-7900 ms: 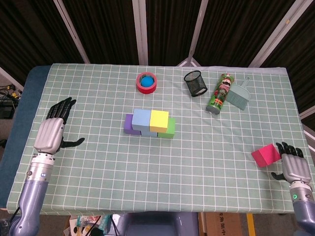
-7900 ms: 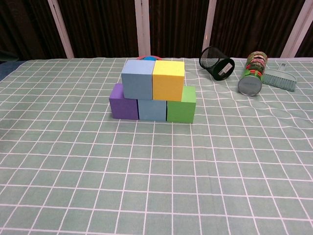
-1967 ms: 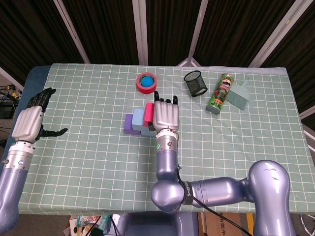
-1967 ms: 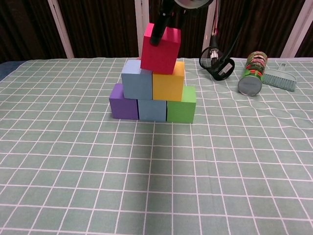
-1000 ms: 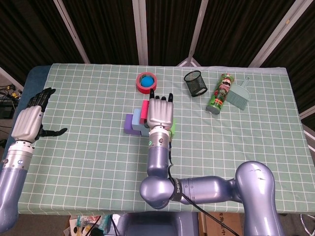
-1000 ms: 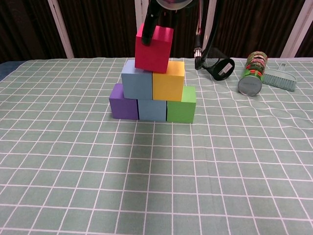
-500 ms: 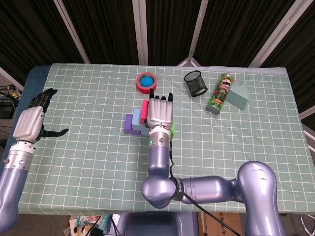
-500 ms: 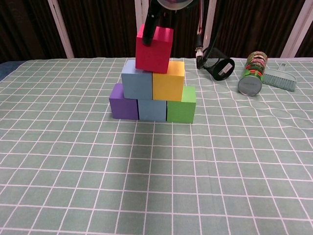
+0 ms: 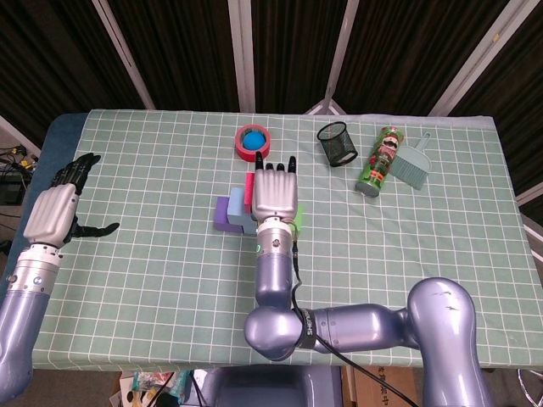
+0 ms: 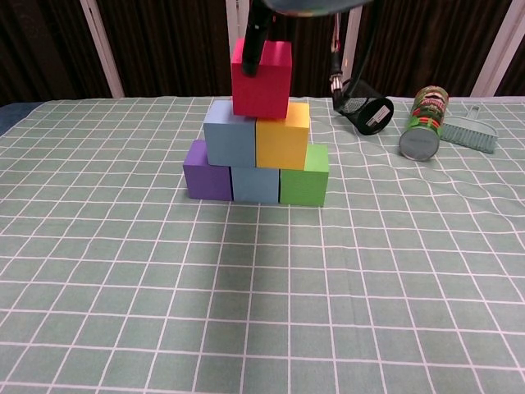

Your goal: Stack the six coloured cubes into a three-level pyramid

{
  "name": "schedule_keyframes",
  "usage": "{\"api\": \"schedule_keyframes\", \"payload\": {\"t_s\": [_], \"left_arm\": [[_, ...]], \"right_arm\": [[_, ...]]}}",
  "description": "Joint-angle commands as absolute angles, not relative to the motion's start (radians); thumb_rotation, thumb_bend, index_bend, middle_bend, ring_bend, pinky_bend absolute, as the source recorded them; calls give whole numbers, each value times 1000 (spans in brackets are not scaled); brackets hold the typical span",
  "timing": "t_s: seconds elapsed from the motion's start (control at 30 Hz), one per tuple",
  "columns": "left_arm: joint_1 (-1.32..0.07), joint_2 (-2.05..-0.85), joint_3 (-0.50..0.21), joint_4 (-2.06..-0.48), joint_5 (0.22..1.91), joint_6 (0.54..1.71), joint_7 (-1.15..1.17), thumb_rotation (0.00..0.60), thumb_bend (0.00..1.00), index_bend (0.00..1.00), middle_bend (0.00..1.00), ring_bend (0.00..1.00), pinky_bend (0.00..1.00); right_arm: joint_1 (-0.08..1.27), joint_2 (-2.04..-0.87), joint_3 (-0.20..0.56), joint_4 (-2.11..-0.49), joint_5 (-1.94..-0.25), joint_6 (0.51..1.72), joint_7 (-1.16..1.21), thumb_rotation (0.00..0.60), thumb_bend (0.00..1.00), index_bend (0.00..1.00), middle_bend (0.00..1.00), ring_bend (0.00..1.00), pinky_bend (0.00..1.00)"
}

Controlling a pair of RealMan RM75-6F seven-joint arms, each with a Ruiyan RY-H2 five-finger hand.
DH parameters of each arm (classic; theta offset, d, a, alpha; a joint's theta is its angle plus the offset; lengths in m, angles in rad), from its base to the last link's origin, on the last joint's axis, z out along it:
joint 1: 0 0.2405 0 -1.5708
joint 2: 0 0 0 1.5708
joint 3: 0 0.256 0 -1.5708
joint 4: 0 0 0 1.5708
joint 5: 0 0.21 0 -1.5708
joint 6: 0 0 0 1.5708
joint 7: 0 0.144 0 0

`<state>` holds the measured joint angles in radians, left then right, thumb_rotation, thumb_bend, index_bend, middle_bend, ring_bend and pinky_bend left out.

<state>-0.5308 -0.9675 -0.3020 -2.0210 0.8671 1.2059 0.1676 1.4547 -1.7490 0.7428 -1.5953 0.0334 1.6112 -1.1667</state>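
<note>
Three cubes form the bottom row: purple (image 10: 207,180), blue (image 10: 254,184) and green (image 10: 304,185). A light blue cube (image 10: 230,141) and a yellow cube (image 10: 283,141) stand on them. The pink cube (image 10: 262,78) sits level on top, over the seam of those two. My right hand (image 9: 275,197) hangs over the stack and holds the pink cube (image 9: 249,191), with a dark finger (image 10: 254,37) across its near face. From the head view the hand hides most of the stack; the purple cube (image 9: 222,214) shows. My left hand (image 9: 53,212) hovers open at the table's left edge.
A red tape roll with a blue ball (image 9: 253,141) lies behind the stack. To the back right are a black mesh cup (image 9: 338,142), a lying can (image 9: 379,160) and a small dustpan brush (image 9: 412,161).
The pink cube was tilted over the stack's left; it has shifted slightly right and levelled out on the second level. My left hand has moved a little to the left since the first pictures.
</note>
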Motion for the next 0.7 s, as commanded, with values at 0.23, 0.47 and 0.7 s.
{"api": "schedule_keyframes", "payload": {"t_s": [0.23,0.47,0.7], "left_arm": [[-533,-968,-301,-2018,865,1202,166,600,102,0,0,0,0],[-534,-968,-300,-2020,866,1202,166,600,102,0,0,0,0],[-534,-968,-299,-2021,868,1203,166,600,102,0,0,0,0]], "right_arm": [[1474,-1754,761,-1581,58,1624,-1209,600,362,0,385,225,0],[1477,-1755,771,-1577,74,1630,-1226,600,362,0,385,225,0],[1476,-1756,779,-1574,81,1632,-1231,600,363,0,385,225,0]]}}
